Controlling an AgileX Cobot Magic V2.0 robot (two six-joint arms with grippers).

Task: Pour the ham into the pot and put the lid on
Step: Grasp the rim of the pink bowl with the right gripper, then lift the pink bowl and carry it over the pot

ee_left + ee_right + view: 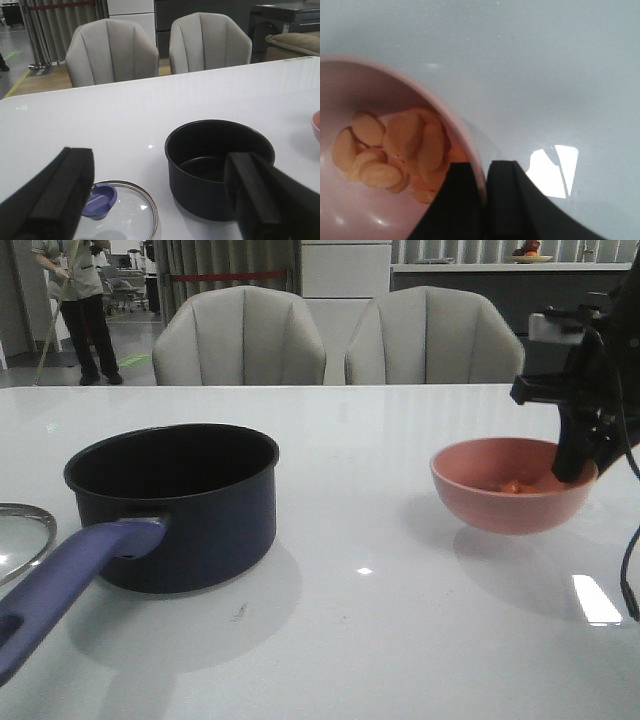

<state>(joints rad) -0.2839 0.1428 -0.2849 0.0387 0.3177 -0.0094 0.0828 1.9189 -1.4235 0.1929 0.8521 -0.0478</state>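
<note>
The dark navy pot (pixel 175 505) stands at the left of the white table, its purple-blue handle (pixel 60 585) pointing toward me; it also shows in the left wrist view (pixel 217 167), black and empty inside. The glass lid (pixel 20 540) lies flat left of the pot, its blue-purple knob (pixel 98 201) up. My left gripper (pixel 160 200) is open and empty, on the near side of lid and pot. The pink bowl (pixel 512 485) hangs a little above the table at right, with ham slices (pixel 390 150) inside. My right gripper (pixel 482 172) is shut on the bowl's rim (pixel 470 150), one finger inside, one outside.
Two grey chairs (pixel 240 340) stand behind the table's far edge. A person (pixel 80 305) stands far back at the left. The bowl's shadow (pixel 515 565) lies on the table under it. A cable (pixel 630 570) hangs at the right edge.
</note>
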